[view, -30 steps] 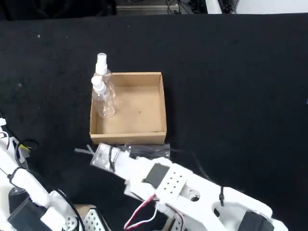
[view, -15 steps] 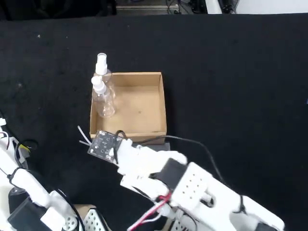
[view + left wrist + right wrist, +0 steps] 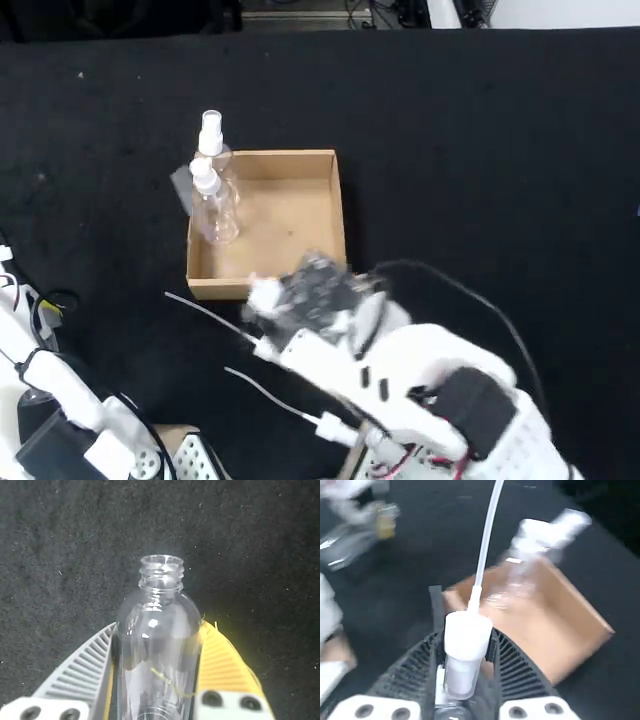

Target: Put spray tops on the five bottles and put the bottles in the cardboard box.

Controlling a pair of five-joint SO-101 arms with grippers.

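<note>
Where the cardboard box sits mid-worktop, you have one capped bottle standing in its far-left corner. A second capped bottle is just beyond it at that corner; you cannot tell whether it stands inside. Your left wrist view adds an uncapped bottle, neck open, grasped by the left pincer. Your right wrist view shows the right pincer clenched on a spray top, its dip tube pointing out past the fingertips. From above, the right arm lies over the box's near wall, and the left arm sits at the near-left corner.
</note>
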